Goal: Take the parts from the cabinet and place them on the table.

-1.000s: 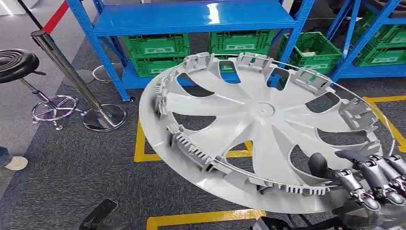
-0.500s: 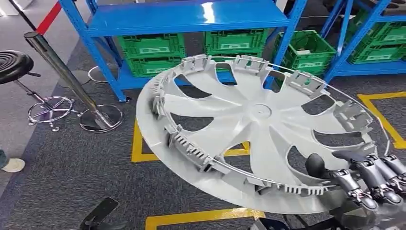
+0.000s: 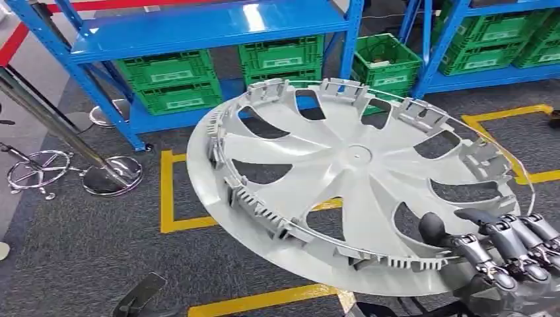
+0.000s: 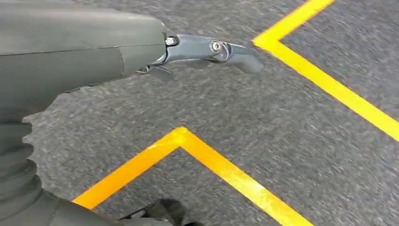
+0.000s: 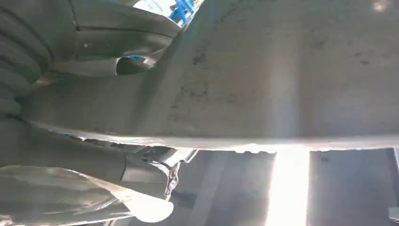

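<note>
The right robot hand point(image 3: 505, 254) is gripping the wheel cover point(image 3: 350, 178) by its near-right rim, the disc extending left and far over the floor; the left robot hand point(image 4: 207, 49) is hanging empty, fingers apart

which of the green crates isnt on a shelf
The green crate standing by itself on the floor between the two blue racks, behind the wheel cover. The other crates sit on rack shelves.
</note>
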Motion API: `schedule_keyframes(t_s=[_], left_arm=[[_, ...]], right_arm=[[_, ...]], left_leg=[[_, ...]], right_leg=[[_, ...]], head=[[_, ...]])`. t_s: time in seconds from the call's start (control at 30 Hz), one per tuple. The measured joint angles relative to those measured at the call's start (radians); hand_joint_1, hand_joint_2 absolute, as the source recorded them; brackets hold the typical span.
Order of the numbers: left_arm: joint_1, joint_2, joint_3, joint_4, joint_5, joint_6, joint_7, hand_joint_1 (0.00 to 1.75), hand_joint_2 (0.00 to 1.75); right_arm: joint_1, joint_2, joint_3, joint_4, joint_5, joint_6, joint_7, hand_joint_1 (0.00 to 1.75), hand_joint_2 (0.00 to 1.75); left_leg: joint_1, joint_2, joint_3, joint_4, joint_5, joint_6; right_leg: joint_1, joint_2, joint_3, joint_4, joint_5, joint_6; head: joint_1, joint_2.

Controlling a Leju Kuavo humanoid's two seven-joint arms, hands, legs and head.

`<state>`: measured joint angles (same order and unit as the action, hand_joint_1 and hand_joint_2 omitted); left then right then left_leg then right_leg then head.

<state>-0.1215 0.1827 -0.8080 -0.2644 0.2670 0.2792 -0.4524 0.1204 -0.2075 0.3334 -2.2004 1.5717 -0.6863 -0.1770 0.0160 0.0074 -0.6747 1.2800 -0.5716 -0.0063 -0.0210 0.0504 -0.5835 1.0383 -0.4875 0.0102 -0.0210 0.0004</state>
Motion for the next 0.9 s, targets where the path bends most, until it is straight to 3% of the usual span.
schedule_keyframes(t_s=[0.03,0.07,0.1,0.2,0.23,0.27,0.3,0.33,0.4,0.43,0.47,0.5,0.53,0.57,0.6,0.63,0.73,0.77,0.8,0.83,0.9], left_arm=[[0.0,0.0,0.001,0.0,0.0,0.0,0.0,0.0,1.75],[0.0,0.001,0.002,0.0,0.0,0.0,0.0,0.0,1.75],[0.001,0.007,0.004,0.0,0.0,-0.001,0.0,0.0,1.75],[0.004,0.007,0.013,-0.002,-0.005,-0.004,0.002,0.0,1.75],[0.002,0.007,0.015,-0.003,-0.006,-0.005,0.001,0.0,1.75],[0.0,0.004,0.015,-0.004,-0.006,-0.006,0.001,0.0,1.75],[0.0,0.002,0.016,-0.005,-0.007,-0.006,0.002,0.0,1.75],[0.001,-0.001,0.016,-0.005,-0.007,-0.006,0.002,0.0,1.75],[0.01,-0.003,0.016,-0.005,-0.008,-0.007,0.003,0.0,1.75],[0.012,-0.003,0.016,-0.005,-0.008,-0.007,0.003,0.0,1.75],[0.012,-0.003,0.016,-0.005,-0.008,-0.007,0.004,0.0,1.75],[0.011,-0.005,0.016,-0.005,-0.008,-0.007,0.004,0.0,1.75],[0.01,-0.006,0.017,-0.005,-0.008,-0.007,0.004,0.0,1.75],[0.01,-0.008,0.017,-0.005,-0.009,-0.007,0.004,0.0,1.75],[0.009,-0.008,0.017,-0.005,-0.009,-0.007,0.004,0.0,1.75],[0.009,-0.008,0.017,-0.005,-0.01,-0.007,0.004,0.0,1.75],[0.009,-0.01,0.017,-0.006,-0.016,-0.01,0.005,0.0,1.75],[0.007,-0.009,0.018,-0.006,-0.018,-0.01,0.005,0.0,1.75],[0.006,-0.009,0.018,-0.006,-0.019,-0.01,0.005,0.0,1.75],[0.006,-0.009,0.018,-0.006,-0.02,-0.01,0.005,0.0,1.75],[0.01,-0.008,0.018,-0.006,-0.021,-0.01,0.006,0.0,1.75]], right_arm=[[0.0,0.0,0.0,0.0,0.0,0.0,0.0,1.75,1.75],[-0.001,0.0,0.0,0.0,0.0,0.0,0.0,1.75,1.75],[-0.001,0.0,0.0,0.0,0.0,0.0,-0.002,1.75,1.75],[0.001,0.0,0.0,0.0,0.0,0.0,-0.004,1.75,1.75],[0.002,0.0,0.0,0.0,0.0,0.0,-0.005,1.75,1.75],[0.003,0.0,0.0,0.0,0.0,0.0,-0.006,1.75,1.75],[0.002,0.0,0.0,0.0,0.0,0.0,-0.01,1.75,1.75],[-0.001,0.0,0.0,0.0,-0.001,0.0,-0.011,1.75,1.75],[0.0,0.0,0.001,0.0,0.0,0.0,-0.012,1.75,1.75],[0.0,0.0,0.001,0.0,0.0,0.0,-0.012,1.75,1.75],[0.001,0.0,0.001,0.002,0.0,0.0,-0.012,1.75,1.75],[0.002,0.0,0.001,0.003,0.0,0.0,-0.011,1.75,1.75],[0.002,0.0,0.001,0.003,0.0,0.0,-0.011,1.75,1.75],[0.002,0.0,0.001,0.003,0.0,0.0,-0.011,1.75,1.75],[0.001,-0.002,0.001,0.003,0.0,0.0,-0.011,1.75,1.75],[0.0,-0.002,0.001,0.003,0.0,0.0,-0.012,1.75,1.75],[0.002,-0.002,0.001,0.003,0.0,0.0,-0.01,1.75,1.75],[0.002,-0.002,0.001,0.003,0.0,0.0,-0.01,1.75,1.75],[0.002,-0.002,0.001,0.003,-0.001,0.0,-0.011,1.75,1.75],[0.0,-0.002,0.001,0.003,-0.001,0.0,-0.012,1.75,1.75],[0.001,-0.002,0.001,0.003,0.0,0.0,-0.013,1.75,1.75]], left_leg=[[-0.004,-0.013,0.045,-0.101,0.057,0.012],[-0.007,-0.038,0.084,-0.189,0.099,0.024],[-0.005,-0.093,0.101,-0.223,0.094,0.039],[-0.016,-0.073,0.1,-0.238,0.099,0.038],[-0.016,-0.061,0.105,-0.255,0.098,0.039],[-0.002,-0.045,0.111,-0.279,0.107,0.032],[-0.005,-0.036,0.114,-0.288,0.111,0.032],[-0.006,-0.026,0.112,-0.289,0.113,0.035],[-0.01,-0.002,0.111,-0.288,0.113,0.035],[-0.012,0.012,0.111,-0.288,0.112,0.036],[-0.013,0.022,0.111,-0.288,0.112,0.036],[-0.015,0.033,0.112,-0.288,0.112,0.036],[-0.016,0.042,0.112,-0.287,0.112,0.036],[-0.018,0.05,0.113,-0.285,0.111,0.034],[-0.019,0.057,0.113,-0.282,0.109,0.031],[-0.027,0.063,0.11,-0.277,0.106,0.026],[-0.025,0.083,0.112,-0.279,0.111,0.016],[-0.024,0.082,0.111,-0.276,0.105,0.01],[-0.02,0.046,0.107,-0.262,0.087,0.001],[-0.017,0.017,0.089,-0.208,0.045,-0.004],[-0.012,0.003,0.026,-0.046,-0.037,-0.01]], right_leg=[[0.002,0.013,0.002,0.0,0.0,0.0],[0.002,0.022,0.003,-0.001,0.0,0.0],[0.0,0.028,-0.001,0.0,0.002,0.002],[-0.014,0.058,-0.017,-0.005,0.014,0.022],[-0.012,0.068,-0.018,-0.012,0.019,0.03],[-0.011,0.055,-0.027,-0.01,0.014,0.033],[-0.003,-0.003,-0.039,0.006,-0.003,0.035],[-0.003,-0.032,-0.066,0.063,-0.04,0.037],[-0.003,-0.043,-0.134,0.214,-0.104,0.042],[-0.003,-0.043,-0.16,0.272,-0.119,0.044],[-0.003,-0.044,-0.16,0.273,-0.108,0.045],[-0.003,-0.046,-0.135,0.231,-0.076,0.044],[-0.002,-0.054,-0.085,0.14,-0.032,0.041],[0.002,-0.074,-0.027,0.039,0.007,0.035],[0.008,-0.113,0.004,-0.027,-0.002,0.027],[0.012,-0.11,0.017,-0.029,0.002,0.019],[0.013,-0.079,0.006,-0.028,0.011,0.006],[0.007,-0.073,0.008,-0.036,0.017,-0.004],[0.004,-0.067,0.007,-0.037,0.02,-0.008],[0.002,-0.061,0.006,-0.037,0.023,-0.012],[0.002,-0.044,0.004,-0.036,0.024,-0.014]], head=[[0.0,0.0],[0.0,0.0],[0.005,0.0],[-0.005,0.0],[-0.005,0.0],[-0.004,0.0],[0.0,0.0],[0.006,0.0],[0.006,0.0],[0.006,0.0],[0.006,0.0],[0.006,0.0],[0.006,0.0],[0.006,0.0],[0.007,0.0],[0.005,0.0],[0.006,0.0],[0.005,0.0],[0.004,0.0],[0.003,0.0],[0.004,0.0]])
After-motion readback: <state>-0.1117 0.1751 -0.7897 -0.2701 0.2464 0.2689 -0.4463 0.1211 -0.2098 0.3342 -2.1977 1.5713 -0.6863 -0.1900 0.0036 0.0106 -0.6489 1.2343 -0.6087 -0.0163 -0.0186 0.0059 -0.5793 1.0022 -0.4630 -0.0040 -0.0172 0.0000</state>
